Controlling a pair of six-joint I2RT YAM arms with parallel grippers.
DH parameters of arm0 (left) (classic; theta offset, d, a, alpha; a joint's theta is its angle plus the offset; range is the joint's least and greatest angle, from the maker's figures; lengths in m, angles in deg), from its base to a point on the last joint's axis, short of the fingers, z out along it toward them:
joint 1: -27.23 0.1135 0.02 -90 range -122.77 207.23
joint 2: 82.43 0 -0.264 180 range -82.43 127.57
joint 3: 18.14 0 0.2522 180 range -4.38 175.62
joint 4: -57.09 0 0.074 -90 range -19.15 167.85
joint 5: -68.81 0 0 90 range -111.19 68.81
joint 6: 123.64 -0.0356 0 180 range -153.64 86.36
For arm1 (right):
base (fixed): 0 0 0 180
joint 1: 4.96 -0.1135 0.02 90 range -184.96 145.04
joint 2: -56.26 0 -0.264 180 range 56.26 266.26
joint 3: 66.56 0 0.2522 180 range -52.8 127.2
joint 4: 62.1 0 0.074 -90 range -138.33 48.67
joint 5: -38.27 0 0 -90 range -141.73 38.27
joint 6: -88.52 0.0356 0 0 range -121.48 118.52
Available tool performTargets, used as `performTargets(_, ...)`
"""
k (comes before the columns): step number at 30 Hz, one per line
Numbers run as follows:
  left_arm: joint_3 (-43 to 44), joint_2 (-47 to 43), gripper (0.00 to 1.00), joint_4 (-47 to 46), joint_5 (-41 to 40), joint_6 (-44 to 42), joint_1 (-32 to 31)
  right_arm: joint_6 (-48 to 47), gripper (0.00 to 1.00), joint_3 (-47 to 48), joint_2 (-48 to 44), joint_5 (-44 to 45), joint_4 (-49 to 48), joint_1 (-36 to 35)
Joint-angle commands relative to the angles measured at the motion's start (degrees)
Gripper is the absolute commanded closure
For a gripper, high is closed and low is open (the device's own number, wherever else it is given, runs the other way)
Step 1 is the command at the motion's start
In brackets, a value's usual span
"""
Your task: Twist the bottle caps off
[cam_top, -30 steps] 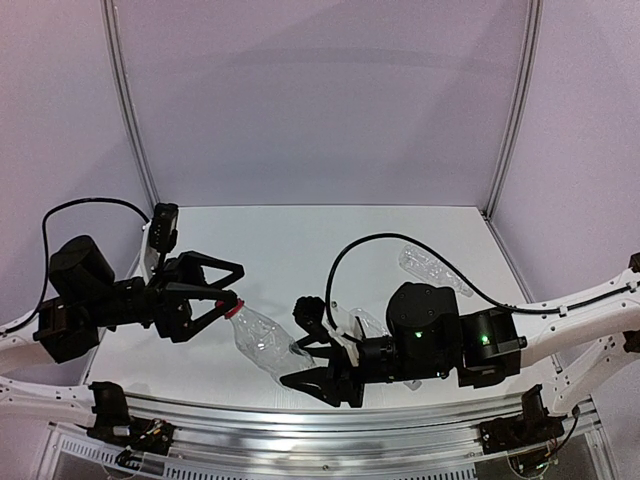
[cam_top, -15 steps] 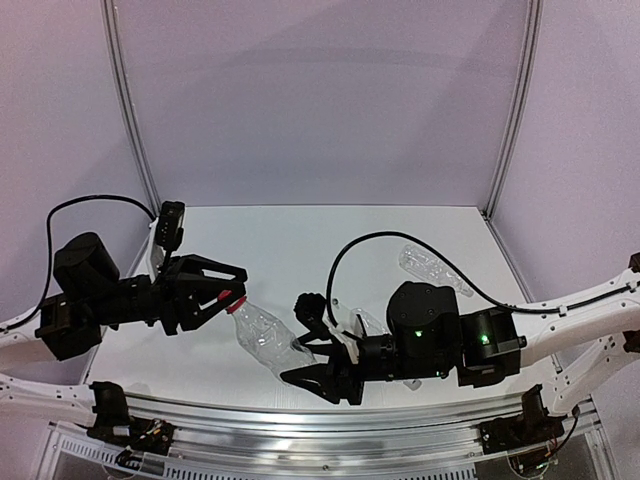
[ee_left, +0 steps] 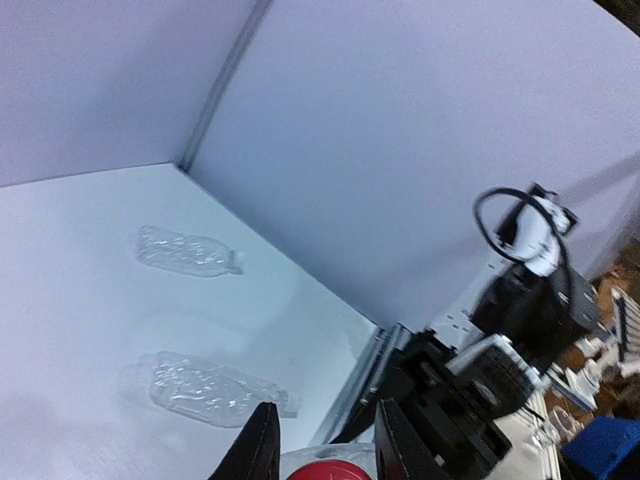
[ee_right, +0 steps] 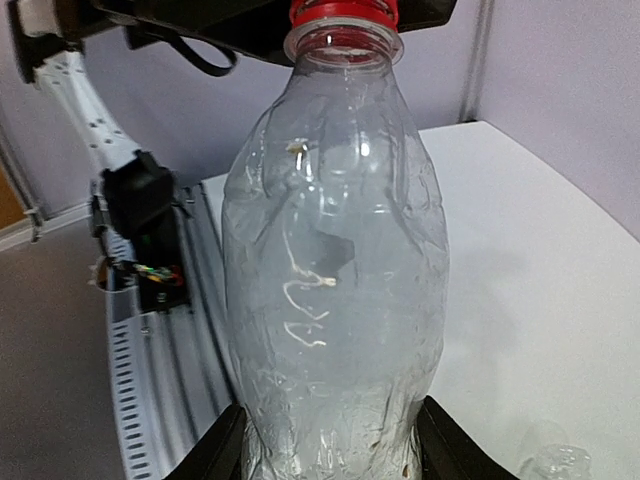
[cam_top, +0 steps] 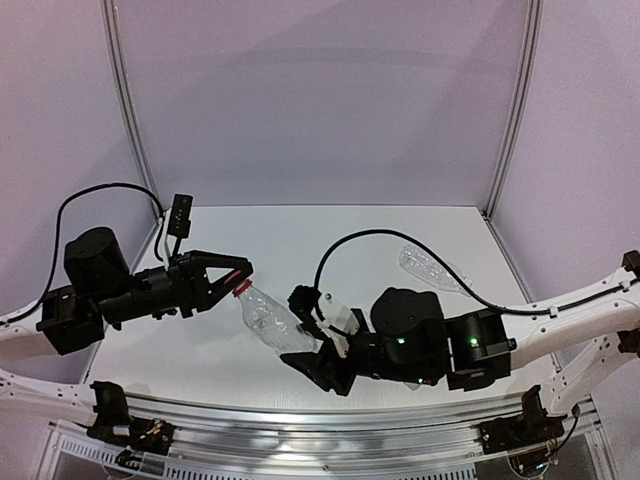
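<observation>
A clear plastic bottle [cam_top: 272, 322] is held off the table between the two arms, tilted with its neck to the left. Its red bottle cap [cam_top: 240, 287] sits between the fingers of my left gripper [cam_top: 241, 278], which is shut on it. In the left wrist view only the cap's top [ee_left: 328, 470] shows, between the two black fingertips [ee_left: 262, 448]. My right gripper [cam_top: 316, 350] is shut on the bottle's base. The right wrist view shows the bottle [ee_right: 335, 260] upright between the fingers [ee_right: 215, 452], with the red cap [ee_right: 343, 12] at the top.
Two more clear bottles lie on the white table, one farther off [ee_left: 188, 250] and one nearer [ee_left: 210, 388]. The top view shows one of them [cam_top: 430, 268] at the back right. The metal rail [cam_top: 330, 420] runs along the near edge.
My left gripper has gone from wide open to shut on the red cap and moved right. The bottle and the right gripper have shifted slightly up and left.
</observation>
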Motion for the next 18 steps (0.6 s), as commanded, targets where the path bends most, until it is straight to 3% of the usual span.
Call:
performTargets(1,1.19,1.57,0.69,7.54,-17.02,7.79,0.27,1.61,1.0,5.71,7.95,25.96,8.92,0.51)
performTargets(4,0.05,4.07,0.67,9.21,-21.75,11.59,2.64,0.75,1.0,11.18,14.65,33.33,13.79,-0.28)
performTargets(10,-7.27,7.43,0.66,2.42,-12.27,21.46,15.28,-0.25,1.0,21.95,27.47,46.88,23.96,-0.97)
performTargets(18,-8.19,8.71,0.61,1.8,-9.58,24.48,18.2,-0.32,1.0,28.92,36.34,52.02,30.27,-0.96)
